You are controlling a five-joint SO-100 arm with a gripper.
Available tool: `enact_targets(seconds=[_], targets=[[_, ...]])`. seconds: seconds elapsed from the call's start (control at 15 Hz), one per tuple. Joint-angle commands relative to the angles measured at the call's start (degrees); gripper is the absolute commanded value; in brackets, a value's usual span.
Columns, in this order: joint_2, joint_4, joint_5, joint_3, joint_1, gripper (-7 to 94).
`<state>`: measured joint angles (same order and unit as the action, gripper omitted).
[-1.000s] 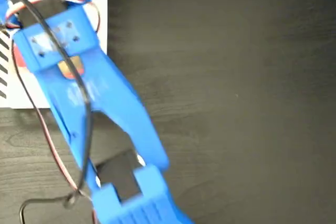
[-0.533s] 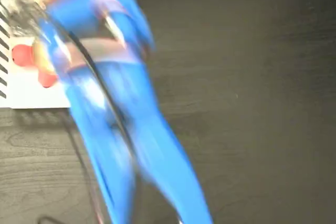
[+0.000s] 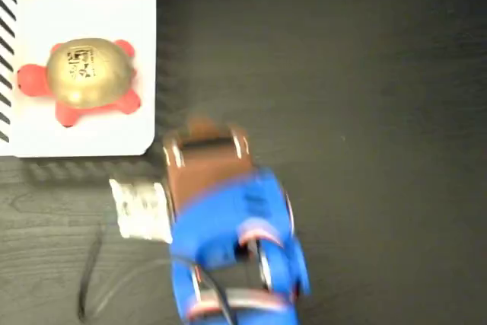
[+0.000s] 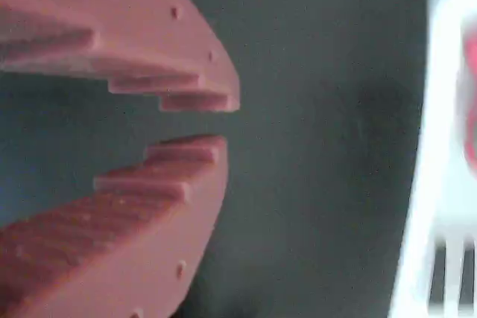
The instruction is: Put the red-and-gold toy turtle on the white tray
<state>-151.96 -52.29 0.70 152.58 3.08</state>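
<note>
Now: red-and-gold toy turtle [image 3: 90, 81] sits on the white tray [image 3: 91, 136], free of the arm.

Turtle upright, gold shell up, near the tray's middle. Blue arm [image 3: 232, 241] blurred, on the dark tabletop [image 3: 365, 112] below and right of the tray. In the wrist view, fingers [image 4: 190, 121] slightly parted, holding nothing; tray edge at right.

red-and-gold toy turtle [image 3: 85, 76] sits on white tray [image 3: 114, 13], top left; blurred blue arm [image 3: 228, 226] below, off tray
</note>
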Motion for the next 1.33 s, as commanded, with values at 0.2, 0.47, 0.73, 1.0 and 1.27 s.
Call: enact_targets(seconds=[0.2, 0.47, 0.73, 1.0, 1.27], targets=[[-21.71, -13.54, 1.93, 11.34, 0.62, 0], [-28.39, -18.72, 2.11, 13.45, 0.09, 0], [-32.43, -20.74, 2.02, 14.15, -0.26, 0], [-34.28, -21.09, 2.55, 14.59, -2.11, 0], [-34.28, -21.09, -0.44, 14.68, 0.79, 0]])
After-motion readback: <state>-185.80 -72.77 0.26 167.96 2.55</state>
